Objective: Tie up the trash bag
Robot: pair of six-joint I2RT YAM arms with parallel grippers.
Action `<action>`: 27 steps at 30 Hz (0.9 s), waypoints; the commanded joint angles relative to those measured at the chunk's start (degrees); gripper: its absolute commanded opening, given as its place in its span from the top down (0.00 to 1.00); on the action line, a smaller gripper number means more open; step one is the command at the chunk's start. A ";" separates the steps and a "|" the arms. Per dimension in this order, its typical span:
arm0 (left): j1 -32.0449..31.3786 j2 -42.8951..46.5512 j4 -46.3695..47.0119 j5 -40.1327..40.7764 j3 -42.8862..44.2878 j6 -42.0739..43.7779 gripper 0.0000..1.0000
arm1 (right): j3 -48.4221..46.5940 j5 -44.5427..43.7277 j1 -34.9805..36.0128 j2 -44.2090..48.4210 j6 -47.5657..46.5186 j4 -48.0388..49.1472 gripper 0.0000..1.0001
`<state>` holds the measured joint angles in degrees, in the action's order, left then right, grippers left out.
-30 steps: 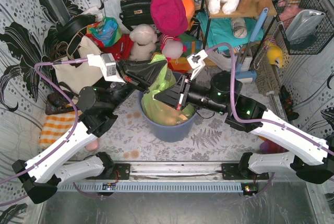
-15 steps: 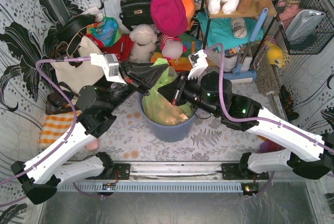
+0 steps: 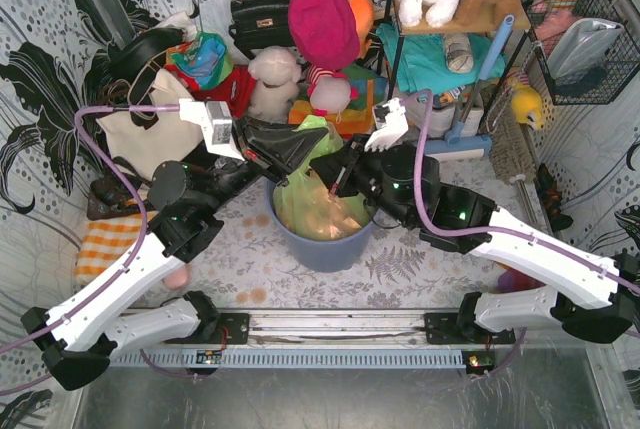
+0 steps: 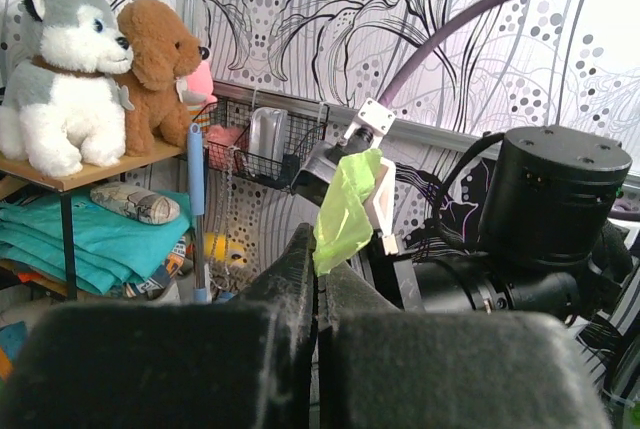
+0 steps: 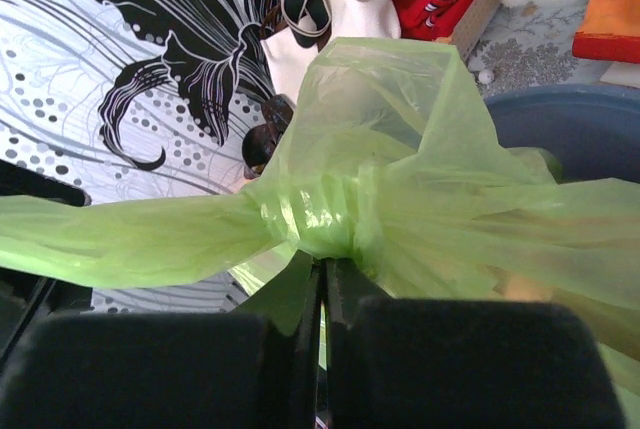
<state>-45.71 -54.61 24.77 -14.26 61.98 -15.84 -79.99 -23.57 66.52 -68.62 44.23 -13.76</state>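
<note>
The trash bag (image 3: 318,211) sits in the round blue-grey bin (image 3: 330,247) at the middle of the table (image 3: 250,259), with brownish waste showing through its lime-green film. Its neck is gathered above the bin's rim into a tight bunched knot (image 5: 308,217). From the knot one twisted tail stretches off to the left, and a loose flap of film stands up behind it. The left tool (image 4: 318,264) reaches in from the left with its jaws pressed together on a thin strip of the bag, which rises out of its fingertips. The right tool (image 5: 322,274) comes in from the right, also closed tight, and pinches the film just under the knot. A cream tote bag (image 3: 150,144) lies at the far left, well apart from the bin.
</note>
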 commanded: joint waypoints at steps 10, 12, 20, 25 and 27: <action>-0.17 -0.34 0.47 -0.96 1.98 -1.39 0.97 | 7.81 -22.64 9.66 0.68 1.20 14.40 1.00; -0.21 -0.12 0.51 -0.82 1.74 -1.39 0.97 | 9.05 -25.90 10.55 0.67 0.01 16.79 1.00; -0.19 0.27 0.08 -0.55 1.44 -1.49 0.96 | 10.55 -32.65 11.38 -1.98 -8.14 27.06 1.00; -0.19 0.58 -0.50 -0.68 1.40 -1.48 0.94 | 10.76 -34.97 11.44 -3.88 -11.59 31.46 1.00; -0.17 0.89 -0.92 -0.71 1.41 -1.40 0.86 | 10.71 -35.37 11.44 -4.15 -11.89 31.57 1.00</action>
<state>-45.71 -54.98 22.98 -14.59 62.04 -17.06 -69.93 -55.24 77.65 -72.16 35.86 12.58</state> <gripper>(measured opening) 0.079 0.003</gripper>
